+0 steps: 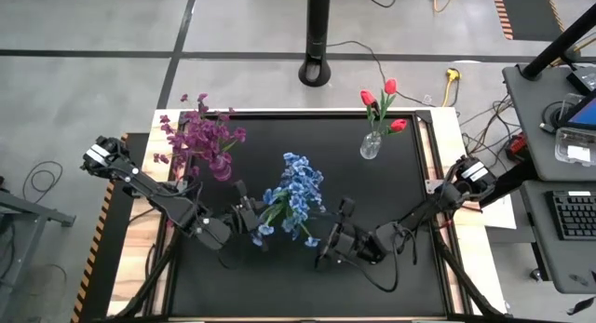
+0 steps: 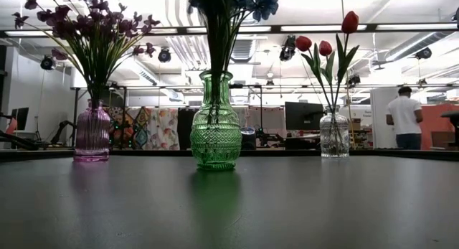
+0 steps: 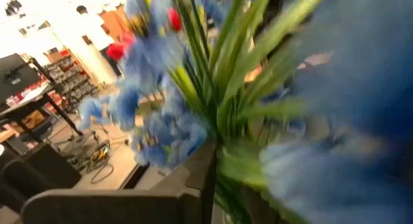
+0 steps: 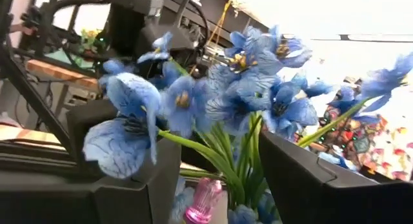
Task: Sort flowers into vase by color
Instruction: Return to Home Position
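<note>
Blue flowers (image 1: 298,188) are standing in the green crystal vase (image 2: 215,134) at the centre of the table (image 1: 410,267); purple flowers (image 1: 200,137) and red tulips (image 1: 389,86) are standing apart, farther back. Hazard: both grippers are crowding the blue bouquet, so any retreat snagging a blossom risks tipping the vase. Right gripper (image 1: 328,241): jaws spread, empty, blossoms lying just ahead of them. Left gripper (image 1: 247,216): just beside the bouquet; jaw state cannot be told.

On the table (image 2: 301,206) stand left vase (image 2: 92,134), middle vase (image 2: 215,130) farther forward, and right vase (image 2: 334,138), each holding flowers (image 2: 97,30).
</note>
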